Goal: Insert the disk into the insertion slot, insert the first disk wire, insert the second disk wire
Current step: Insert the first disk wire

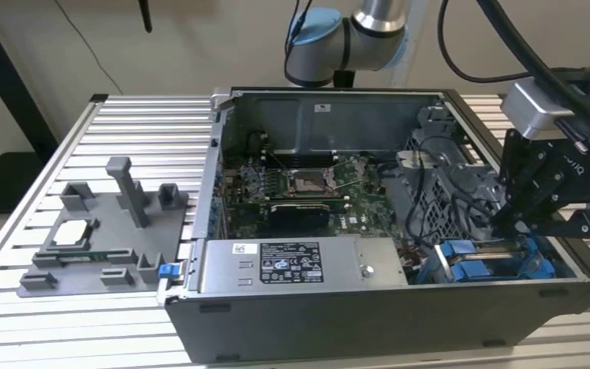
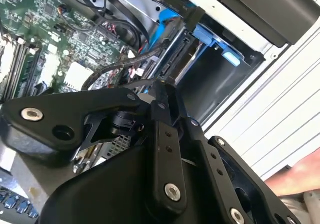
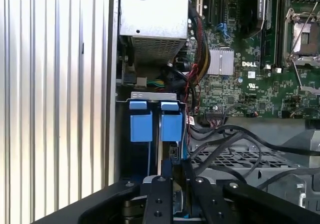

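The black gripper (image 3: pixel 172 168), pinched narrow over the blue-framed silver-grey disk (image 3: pixel 141 126) in the grey sheet-metal insertion slot (image 3: pixel 150 95), likely needs squaring, clear of the loose black cables (image 3: pixel 225 139).

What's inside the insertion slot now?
Two blue carrier frames, side by side, sit in the insertion slot. The tool covers the end nearest it; any wiring there is hidden.
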Available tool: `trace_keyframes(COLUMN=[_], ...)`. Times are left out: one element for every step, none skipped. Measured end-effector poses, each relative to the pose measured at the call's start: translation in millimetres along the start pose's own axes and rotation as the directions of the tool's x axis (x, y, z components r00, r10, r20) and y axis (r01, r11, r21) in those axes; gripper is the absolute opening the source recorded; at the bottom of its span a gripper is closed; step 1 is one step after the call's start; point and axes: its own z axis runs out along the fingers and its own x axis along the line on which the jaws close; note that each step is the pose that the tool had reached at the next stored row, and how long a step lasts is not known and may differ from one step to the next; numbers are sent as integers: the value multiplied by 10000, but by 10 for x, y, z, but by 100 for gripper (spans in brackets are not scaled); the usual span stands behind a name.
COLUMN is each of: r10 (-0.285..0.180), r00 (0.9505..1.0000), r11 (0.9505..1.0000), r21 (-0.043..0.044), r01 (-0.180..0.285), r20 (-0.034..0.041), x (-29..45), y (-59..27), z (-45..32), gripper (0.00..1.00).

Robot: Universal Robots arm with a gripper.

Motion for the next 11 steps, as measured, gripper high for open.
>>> trace_keyframes(r10=[2, 3, 5, 5, 5, 5, 5, 5, 5, 6, 6], r00=[10000, 10000, 9999, 9999, 9999, 9999, 9999, 9999, 9999, 9999, 9999], r11=[10000, 10000, 10000, 10000, 10000, 10000, 10000, 10000, 10000, 10000, 10000], r21=[0, 0, -1, -1, -1, -1, -1, -1, -1, -1, -1], r01=[-2, -3, -5, -5, -5, -5, -5, -5, -5, -6, -6], r20=[-46, -92, -128, -130, -132, -133, -134, -134, -136, -149, -164], x=[3, 5, 7, 7, 7, 7, 7, 7, 7, 8, 11], y=[0, -1, -1, -1, -1, -1, -1, -1, -2, -2, -2], z=[6, 12, 17, 18, 18, 17, 17, 18, 21, 25, 30], gripper=[0, 0, 0, 0, 0, 0, 0, 0, 0, 0, 0])
